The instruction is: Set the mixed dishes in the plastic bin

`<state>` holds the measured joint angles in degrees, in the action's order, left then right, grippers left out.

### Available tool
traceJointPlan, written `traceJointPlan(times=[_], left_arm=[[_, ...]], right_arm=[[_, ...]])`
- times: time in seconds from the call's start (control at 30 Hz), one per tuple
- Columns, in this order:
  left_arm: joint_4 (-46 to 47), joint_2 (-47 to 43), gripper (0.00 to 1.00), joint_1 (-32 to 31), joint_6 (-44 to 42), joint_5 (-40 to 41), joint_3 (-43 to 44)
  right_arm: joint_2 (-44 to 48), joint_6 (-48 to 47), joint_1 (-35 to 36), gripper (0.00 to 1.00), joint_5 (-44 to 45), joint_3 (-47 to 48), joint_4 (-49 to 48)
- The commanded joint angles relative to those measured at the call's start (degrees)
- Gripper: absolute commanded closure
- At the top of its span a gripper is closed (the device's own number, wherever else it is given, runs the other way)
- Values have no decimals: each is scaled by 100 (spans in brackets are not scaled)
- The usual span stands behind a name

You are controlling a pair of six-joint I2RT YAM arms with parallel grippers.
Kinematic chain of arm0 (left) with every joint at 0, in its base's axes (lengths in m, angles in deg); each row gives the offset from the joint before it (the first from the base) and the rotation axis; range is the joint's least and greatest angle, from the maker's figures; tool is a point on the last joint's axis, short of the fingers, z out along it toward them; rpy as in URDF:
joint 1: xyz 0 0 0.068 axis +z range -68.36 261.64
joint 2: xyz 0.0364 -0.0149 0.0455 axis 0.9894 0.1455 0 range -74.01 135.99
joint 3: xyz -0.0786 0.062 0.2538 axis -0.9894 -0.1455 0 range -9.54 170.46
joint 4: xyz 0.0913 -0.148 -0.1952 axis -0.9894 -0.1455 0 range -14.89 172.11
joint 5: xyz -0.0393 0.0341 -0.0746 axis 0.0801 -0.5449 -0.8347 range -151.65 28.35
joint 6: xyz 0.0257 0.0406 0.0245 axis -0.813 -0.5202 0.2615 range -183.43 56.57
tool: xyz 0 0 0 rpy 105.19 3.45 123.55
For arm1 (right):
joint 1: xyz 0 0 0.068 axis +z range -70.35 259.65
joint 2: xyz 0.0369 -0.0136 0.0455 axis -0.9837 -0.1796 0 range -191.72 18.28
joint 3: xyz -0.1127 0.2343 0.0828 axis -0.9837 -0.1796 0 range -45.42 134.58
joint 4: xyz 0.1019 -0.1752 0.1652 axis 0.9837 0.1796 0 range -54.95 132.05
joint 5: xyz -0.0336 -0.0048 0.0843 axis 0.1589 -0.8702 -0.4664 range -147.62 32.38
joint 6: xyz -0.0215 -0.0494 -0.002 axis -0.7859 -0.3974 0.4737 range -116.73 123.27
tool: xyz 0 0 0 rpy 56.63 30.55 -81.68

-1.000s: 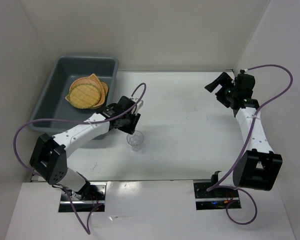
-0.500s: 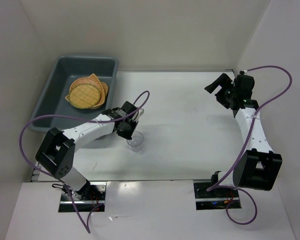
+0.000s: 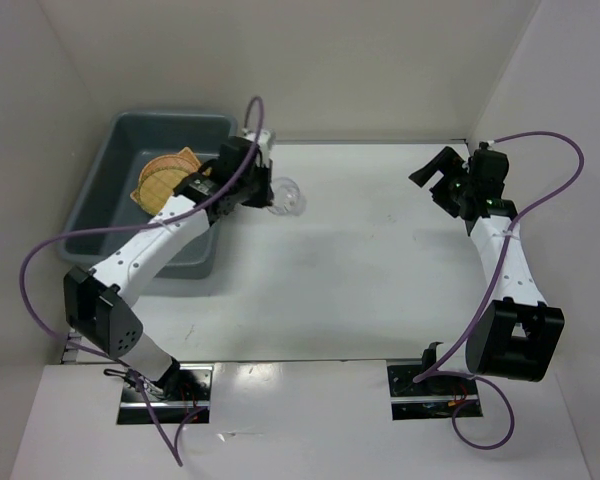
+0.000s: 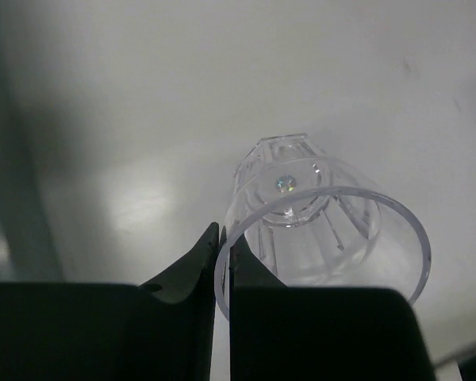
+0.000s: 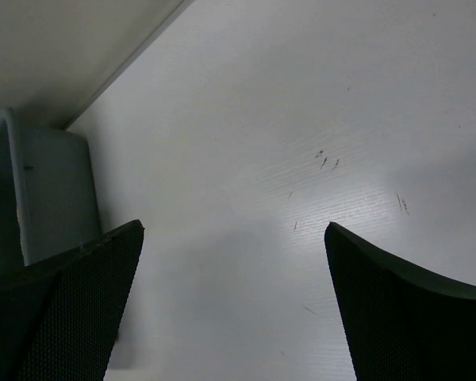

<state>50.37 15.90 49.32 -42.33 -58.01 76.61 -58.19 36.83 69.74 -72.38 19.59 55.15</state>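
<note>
Nearby, woven trays lie inside the bin.

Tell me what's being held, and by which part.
The left gripper pinches the clear plastic cup by its rim; the right gripper is open and empty.

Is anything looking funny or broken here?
Only the clear cup: the left gripper pinches just its rim, so it hangs tilted above the table beside the bin. Nothing looks spilled or broken.
</note>
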Motion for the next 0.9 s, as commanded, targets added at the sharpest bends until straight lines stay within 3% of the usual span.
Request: traceJointPlan(times=[0.0,0.13,0.33,0.6,0.87], left_arm=[[117,-412,100,664,403,1312,446],[-112,-860,100,1682,596,2560,280],[-569,-1213,100,3202,597,2564,-947],[-438,-1388,100,3425,597,2133,-2496],[124,-1169,100,3425,702,1711,-2849]], right_arm=[[97,-43,-28,0,61,-129,-296],[97,-43,-28,0,61,-129,-296],[44,-43,-28,0,61,-191,-349],[-245,10,-28,0,-105,-305,-454],[-413,10,-28,0,-211,-358,-560]])
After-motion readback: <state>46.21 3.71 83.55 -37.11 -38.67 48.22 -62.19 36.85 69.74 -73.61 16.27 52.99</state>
